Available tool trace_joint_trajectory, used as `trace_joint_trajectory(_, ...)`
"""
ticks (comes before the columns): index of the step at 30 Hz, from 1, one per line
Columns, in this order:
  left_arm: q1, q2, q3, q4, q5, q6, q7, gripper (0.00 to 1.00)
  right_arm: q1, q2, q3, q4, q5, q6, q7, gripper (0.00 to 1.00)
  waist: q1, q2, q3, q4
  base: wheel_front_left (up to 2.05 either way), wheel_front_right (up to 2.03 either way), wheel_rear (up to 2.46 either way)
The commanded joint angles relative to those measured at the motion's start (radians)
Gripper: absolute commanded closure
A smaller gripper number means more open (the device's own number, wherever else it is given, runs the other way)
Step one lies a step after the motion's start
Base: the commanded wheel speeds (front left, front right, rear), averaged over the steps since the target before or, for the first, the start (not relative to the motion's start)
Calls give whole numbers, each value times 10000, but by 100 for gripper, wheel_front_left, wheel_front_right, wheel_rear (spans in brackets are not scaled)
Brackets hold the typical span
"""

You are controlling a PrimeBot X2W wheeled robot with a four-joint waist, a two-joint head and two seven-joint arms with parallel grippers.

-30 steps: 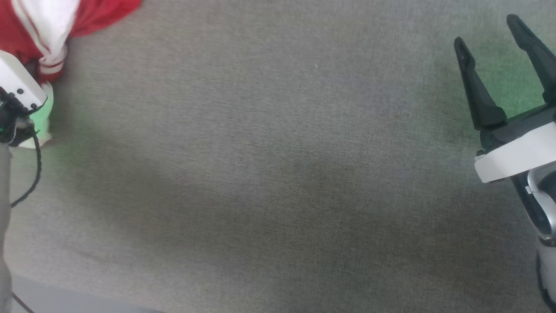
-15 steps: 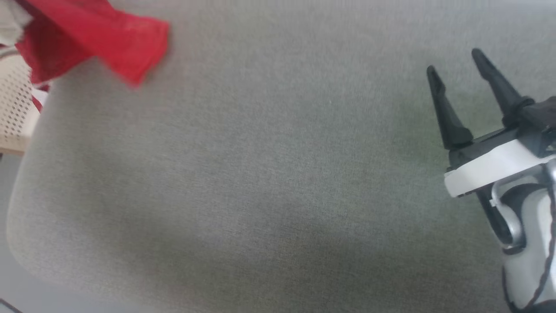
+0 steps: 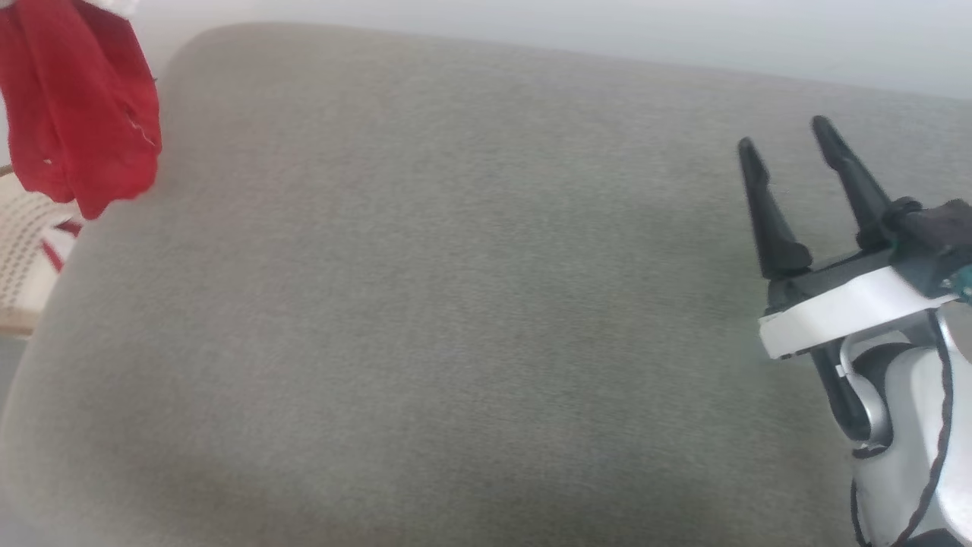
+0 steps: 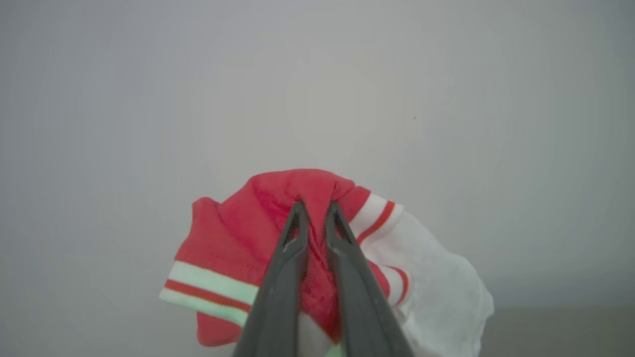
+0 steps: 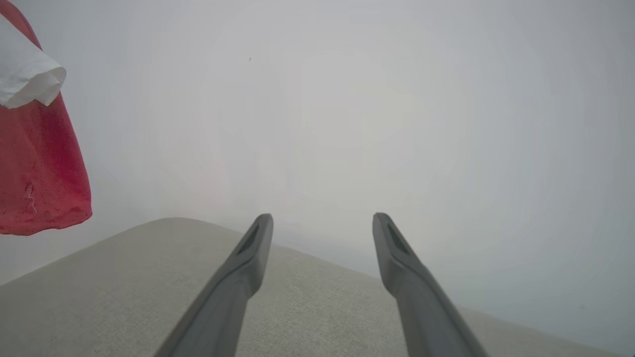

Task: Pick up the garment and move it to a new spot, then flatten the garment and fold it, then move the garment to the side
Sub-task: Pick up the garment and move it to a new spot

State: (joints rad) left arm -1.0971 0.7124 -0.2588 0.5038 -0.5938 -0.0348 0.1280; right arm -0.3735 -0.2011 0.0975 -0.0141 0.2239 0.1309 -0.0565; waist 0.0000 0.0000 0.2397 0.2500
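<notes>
At the far left of the head view we see a pale perforated thing (image 3: 19, 258) lying off the edge of the seat (what it is we cannot tell), with a bit of red-and-white stripe beside it. Just above it hangs the garment (image 3: 80, 114), a bunch of red cloth drooping in folds at the upper left corner, its lower end over the left edge of the grey cushion (image 3: 456, 304).

In the left wrist view we see the left gripper (image 4: 316, 210) clenched on that cloth. Its two dark fingers stand close together with a fold of red fabric pinched between them. A striped cuff shows to one side and a white sleeve bulges out on the other, against a plain pale wall (image 4: 317, 74).

Moving right, the cushion spreads broad and bare across the middle.

At the right we see the right gripper (image 3: 784, 135) over the cushion's right part, fingers pointing up the view. It is released, its jaws spread wide with nothing between them. In its own wrist view the red body and a white sleeve hang at the far left, clear above the cushion.
</notes>
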Motion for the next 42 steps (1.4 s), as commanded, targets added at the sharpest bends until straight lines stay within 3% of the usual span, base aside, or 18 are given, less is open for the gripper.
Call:
trace_joint_trajectory(1,478,152,126,-992,-126,317,382,100,88,55,-164,63,23,-3,-169,0,0,0,-131,-306,0,0,0)
trace_joint_trajectory(6,1622,563,284,-3997,-357,1248,1683,100,122,94,-700,149,72,-3,-475,0,0,0,-163,-919,0,0,0)
trace_joint_trajectory(11,2221,592,57,-6290,-357,1931,2727,100,131,99,-1270,350,77,-3,-785,0,0,0,-108,-1624,0,0,0)
trace_joint_trajectory(19,2075,307,-685,-7973,-142,2302,3734,100,89,204,-1814,801,-47,-3,-1166,0,0,0,58,-2649,0,0,0)
trace_joint_trajectory(28,2772,-482,-2049,-8510,-498,2762,5269,100,212,481,-2237,1646,-114,-3,-1654,0,0,0,254,-3632,0,0,0)
trace_joint_trajectory(35,4192,-797,-2922,-8293,-1023,3381,6426,100,355,712,-2150,2123,-130,-3,-1876,0,0,0,389,-3882,0,0,0)
trace_joint_trajectory(42,5240,-1057,-3577,-7396,-1655,3631,7275,100,193,852,-1854,2569,-118,-3,-1998,0,0,0,507,-3949,0,0,0)
